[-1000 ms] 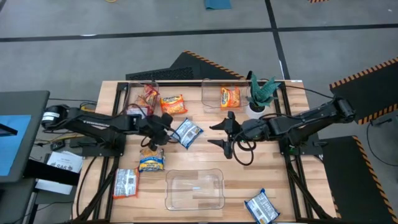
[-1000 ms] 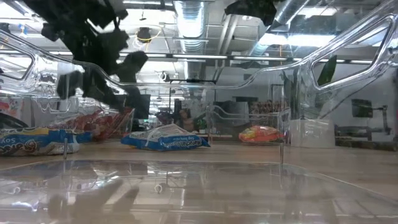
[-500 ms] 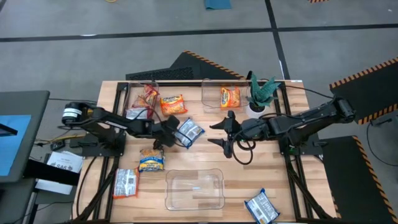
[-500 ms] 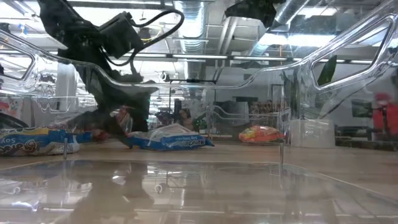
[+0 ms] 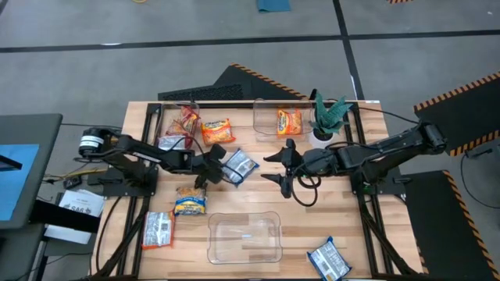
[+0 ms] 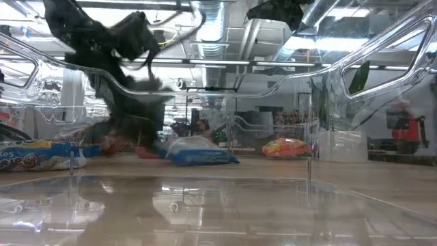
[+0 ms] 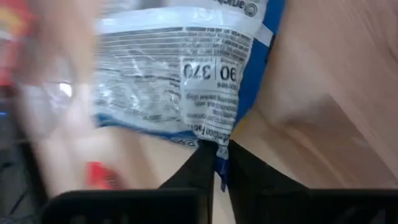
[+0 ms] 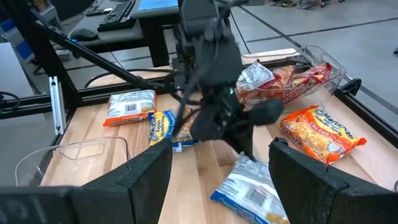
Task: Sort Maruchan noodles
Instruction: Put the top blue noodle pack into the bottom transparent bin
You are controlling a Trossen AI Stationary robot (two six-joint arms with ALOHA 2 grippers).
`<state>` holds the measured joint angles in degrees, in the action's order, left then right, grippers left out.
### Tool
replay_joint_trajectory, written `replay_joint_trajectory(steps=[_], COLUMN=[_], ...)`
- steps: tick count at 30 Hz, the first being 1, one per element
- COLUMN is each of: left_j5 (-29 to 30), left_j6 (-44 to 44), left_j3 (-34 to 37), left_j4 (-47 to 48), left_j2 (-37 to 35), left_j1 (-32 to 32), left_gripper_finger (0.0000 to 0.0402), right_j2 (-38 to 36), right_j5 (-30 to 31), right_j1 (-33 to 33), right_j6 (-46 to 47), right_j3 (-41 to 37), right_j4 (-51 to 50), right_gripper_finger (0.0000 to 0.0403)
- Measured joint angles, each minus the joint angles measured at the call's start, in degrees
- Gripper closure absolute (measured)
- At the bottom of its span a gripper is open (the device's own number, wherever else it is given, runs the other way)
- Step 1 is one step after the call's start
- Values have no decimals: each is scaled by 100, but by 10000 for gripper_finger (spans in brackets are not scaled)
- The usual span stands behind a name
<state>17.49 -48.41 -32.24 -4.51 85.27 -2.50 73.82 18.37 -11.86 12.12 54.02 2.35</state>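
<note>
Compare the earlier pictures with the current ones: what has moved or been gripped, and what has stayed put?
The left end effector has moved down and closed on the edge of the blue-and-white noodle packet lying near the table's middle. The right end effector stayed open and hovering mid-table. The other packets, the clear bins and the potted plant have not shifted.

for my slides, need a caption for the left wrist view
Left end effector pinched shut on the edge of a blue-and-white noodle packet lying on the wooden table.
</note>
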Motion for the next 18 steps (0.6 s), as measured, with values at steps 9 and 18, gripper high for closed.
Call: replay_joint_trajectory(steps=[9, 18], left_j5=[233, 266], left_j6=[34, 272], left_j3=[-378, -375], left_j4=[507, 571], left_j2=[-1658, -3411], left_j1=[11, 176], left_gripper_finger=[401, 401], right_j2=[0, 0], right_j5=[0, -1], right_j1=[0, 0], right_j6=[-1, -13], right_j3=[2, 2], right_j4=[4, -15], right_gripper_finger=[117, 117])
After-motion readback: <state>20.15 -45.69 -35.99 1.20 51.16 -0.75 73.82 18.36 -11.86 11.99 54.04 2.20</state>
